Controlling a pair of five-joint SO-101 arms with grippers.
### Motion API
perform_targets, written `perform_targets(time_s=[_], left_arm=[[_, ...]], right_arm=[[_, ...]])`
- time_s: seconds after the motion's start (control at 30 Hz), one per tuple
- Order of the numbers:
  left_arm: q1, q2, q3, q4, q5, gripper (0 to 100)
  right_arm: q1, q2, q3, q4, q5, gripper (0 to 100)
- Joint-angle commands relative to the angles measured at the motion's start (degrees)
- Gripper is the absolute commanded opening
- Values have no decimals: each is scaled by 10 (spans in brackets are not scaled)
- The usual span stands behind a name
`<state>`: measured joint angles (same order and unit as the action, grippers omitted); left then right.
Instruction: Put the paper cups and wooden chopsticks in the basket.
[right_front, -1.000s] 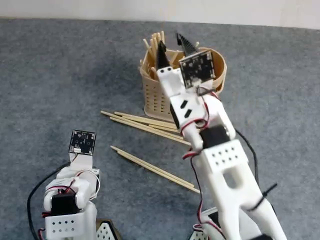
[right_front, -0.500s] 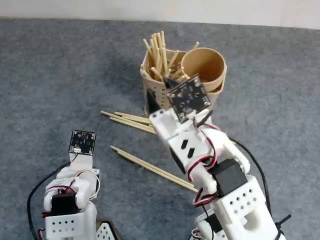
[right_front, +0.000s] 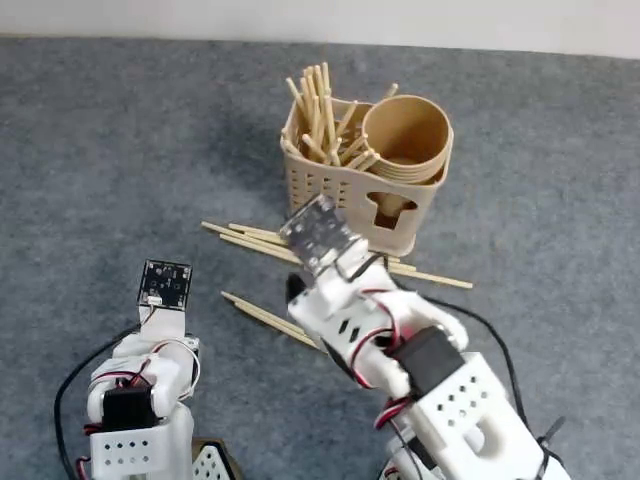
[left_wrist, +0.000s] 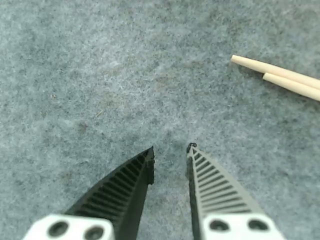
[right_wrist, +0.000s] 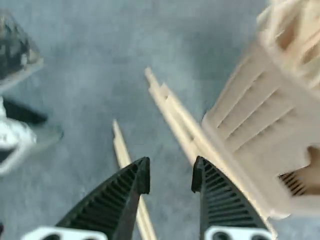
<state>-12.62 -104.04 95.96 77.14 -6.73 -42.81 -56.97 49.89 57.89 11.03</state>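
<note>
The beige slotted basket (right_front: 345, 195) stands at the back of the grey mat, holding a stack of paper cups (right_front: 405, 135) and several wooden chopsticks (right_front: 320, 110). Loose chopsticks (right_front: 255, 238) lie against its front side, and a pair (right_front: 258, 314) lies nearer the arms. My right arm (right_front: 350, 320) hangs over these. Its gripper (right_wrist: 171, 172) is open and empty above the pair (right_wrist: 125, 160), with the basket (right_wrist: 265, 120) just beyond. My left gripper (left_wrist: 171, 151) is open over bare mat, and two chopstick tips (left_wrist: 280, 77) lie ahead of it.
The left arm (right_front: 150, 385) sits folded back at the near left corner. Grey mat extends to the left and right of the basket. A pale wall edge runs along the far side of the mat.
My right arm has drawn back from above the basket toward the near side and now hangs low over the loose chopsticks. The left arm has not moved.
</note>
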Motion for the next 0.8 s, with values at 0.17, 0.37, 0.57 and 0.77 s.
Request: perform_targets(time_s=[0.17, 0.37, 0.57, 0.77], left_arm=[[-3, 0, 12, 3, 4, 120], [-3, 0, 12, 3, 4, 120], [-3, 0, 12, 3, 4, 120], [-3, 0, 12, 3, 4, 120]], right_arm=[[-22, -11, 147, -87, -2, 178], [-52, -10, 214, -118, -1, 200], [-57, 80, 204, -129, -1, 201], [-52, 237, 111, -137, -2, 202]])
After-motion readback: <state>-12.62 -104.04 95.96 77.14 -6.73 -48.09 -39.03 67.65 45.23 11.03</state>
